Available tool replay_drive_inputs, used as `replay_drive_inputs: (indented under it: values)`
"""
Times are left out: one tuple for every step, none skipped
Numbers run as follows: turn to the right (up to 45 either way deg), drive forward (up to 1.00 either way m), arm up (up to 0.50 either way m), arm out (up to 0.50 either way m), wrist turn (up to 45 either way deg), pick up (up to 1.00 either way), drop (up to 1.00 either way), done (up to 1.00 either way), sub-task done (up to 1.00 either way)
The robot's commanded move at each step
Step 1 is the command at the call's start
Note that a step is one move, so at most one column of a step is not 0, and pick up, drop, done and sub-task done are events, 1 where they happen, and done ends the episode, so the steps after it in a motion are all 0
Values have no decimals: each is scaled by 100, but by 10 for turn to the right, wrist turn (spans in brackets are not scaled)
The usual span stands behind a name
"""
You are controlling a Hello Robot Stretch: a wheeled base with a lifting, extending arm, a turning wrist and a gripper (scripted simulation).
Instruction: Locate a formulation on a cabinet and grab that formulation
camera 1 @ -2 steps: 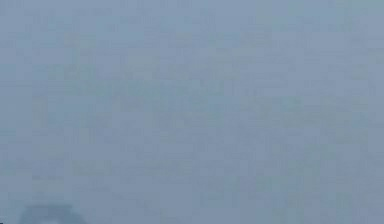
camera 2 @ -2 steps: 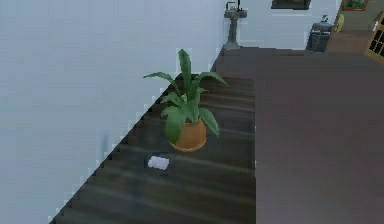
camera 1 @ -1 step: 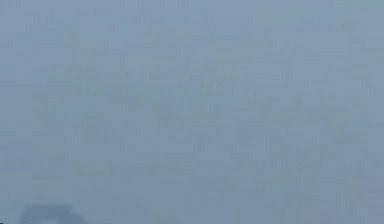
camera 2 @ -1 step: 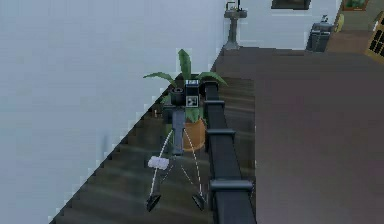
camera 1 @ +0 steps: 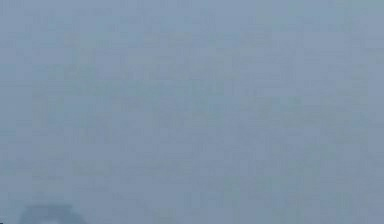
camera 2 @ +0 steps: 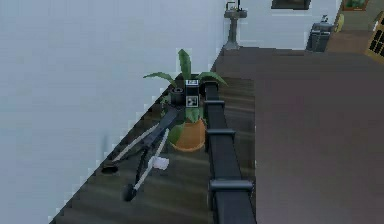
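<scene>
Beside the white wall (camera 2: 70,80), one potted plant (camera 2: 188,137), one pincer (camera 2: 124,180).

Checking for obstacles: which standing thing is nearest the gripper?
The orange-potted plant, right by the gripper; the dark bin stands far off by the back wall.

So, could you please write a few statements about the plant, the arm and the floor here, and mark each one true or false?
1. A potted plant stands on the floor near the pale wall. True.
2. Its pot is blue. False: it is orange-brown.
3. In the arm side view, the gripper lies left of the arm. True.
4. The floor is white tile. False: it is dark wood planks.
</scene>
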Motion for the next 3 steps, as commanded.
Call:
replay_drive_inputs:
  values:
    - [0,0,0,0,450,0,0,0,0]
    - [0,0,0,0,450,0,0,0,0]
    - [0,0,0,0,180,0,0,0,0]
